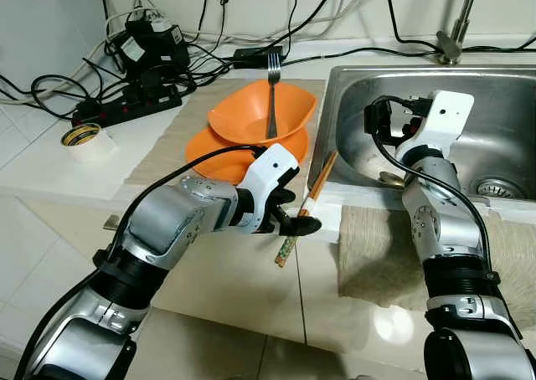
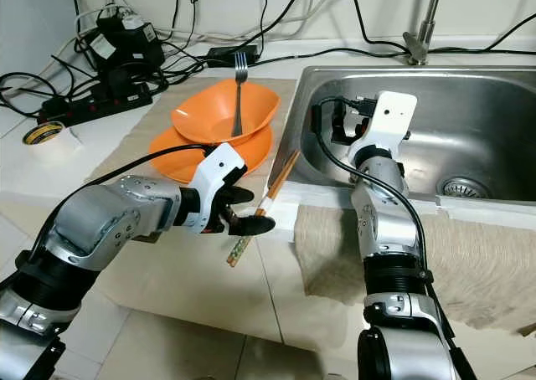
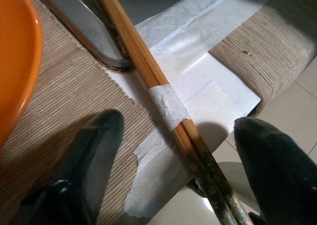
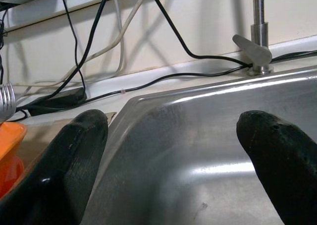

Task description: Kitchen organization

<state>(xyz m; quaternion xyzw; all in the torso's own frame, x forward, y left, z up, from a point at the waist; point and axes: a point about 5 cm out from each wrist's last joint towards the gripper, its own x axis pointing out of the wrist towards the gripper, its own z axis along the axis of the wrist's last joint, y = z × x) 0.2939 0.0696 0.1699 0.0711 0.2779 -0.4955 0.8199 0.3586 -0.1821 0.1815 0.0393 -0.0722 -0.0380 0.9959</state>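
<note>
A pair of wooden chopsticks (image 1: 315, 189), bound with white tape (image 3: 169, 106), lies on the counter edge between the woven mat (image 1: 167, 150) and the steel sink (image 1: 502, 95). Their lower ends overhang the front edge. My left gripper (image 1: 295, 218) is open, with its fingers (image 3: 94, 150) on either side of the chopsticks and apart from them. An orange bowl (image 1: 247, 112) holding an upright fork (image 1: 272, 95) is stacked on another orange bowl (image 1: 205, 150) on the mat. My right gripper (image 1: 381, 120) hovers open over the sink's left side, with nothing between its fingers (image 4: 74, 150).
A faucet (image 1: 456, 28) stands behind the sink. A power strip (image 1: 126, 104), an adapter and tangled cables crowd the back left of the counter, near a tape roll (image 1: 84, 137). A beige cloth (image 1: 377, 254) hangs over the counter front below the sink.
</note>
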